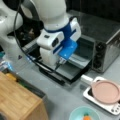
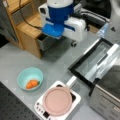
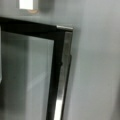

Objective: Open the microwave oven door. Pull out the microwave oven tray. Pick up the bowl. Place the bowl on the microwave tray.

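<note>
Silver-grey metal fills a front view's right: the microwave oven sits there with its three black knobs in a column, the biggest thing on the grey table. Its door, the microwave oven door, is dropped flat open in front of the cavity, dark frame around glass, and in a front view it lies level on the table with its bar handle along the outer edge. My wrist view looks straight down on one corner of that door, black frame and a metal strip beside bare table. I can't pick out the microwave oven tray for certain; it doesn't show clearly.

My arm hangs over the open door, and my gripper points down high above its outer edge. Whether my fingers are spread or closed, I cannot tell. I see nothing held.

A wooden cabinet stands at a front view's bottom left. A white hot plate carries the pink pan, near the door's edge. The bowl, light teal with the orange item inside, rests on the table just left of that hot plate, well apart from my gripper.
</note>
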{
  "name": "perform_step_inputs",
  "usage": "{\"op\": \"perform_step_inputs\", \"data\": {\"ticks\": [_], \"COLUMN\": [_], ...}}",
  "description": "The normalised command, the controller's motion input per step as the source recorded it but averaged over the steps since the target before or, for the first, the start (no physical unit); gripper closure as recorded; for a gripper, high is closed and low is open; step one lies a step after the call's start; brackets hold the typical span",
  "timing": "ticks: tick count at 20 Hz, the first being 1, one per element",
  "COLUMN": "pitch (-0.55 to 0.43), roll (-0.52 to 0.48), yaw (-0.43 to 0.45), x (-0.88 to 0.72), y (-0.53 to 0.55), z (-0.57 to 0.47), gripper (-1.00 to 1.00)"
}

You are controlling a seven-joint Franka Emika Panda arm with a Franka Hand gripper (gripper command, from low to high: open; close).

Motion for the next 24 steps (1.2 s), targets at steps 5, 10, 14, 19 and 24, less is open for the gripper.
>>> {"op": "perform_step_inputs", "data": {"ticks": [5, 10, 14, 19, 24], "pitch": [0.201, 0.204, 0.209, 0.208, 0.201], "roll": [-0.172, -0.127, -0.084, -0.063, -0.039], "yaw": [0.16, 0.147, 0.128, 0.147, 0.185], "x": [0.42, 0.48, 0.49, 0.55, 0.56], "y": [-0.3, -0.34, -0.34, -0.37, -0.31], "z": [0.13, 0.16, 0.15, 0.09, 0.09], "gripper": [-1.0, -1.0, -1.0, -1.0, -1.0]}}
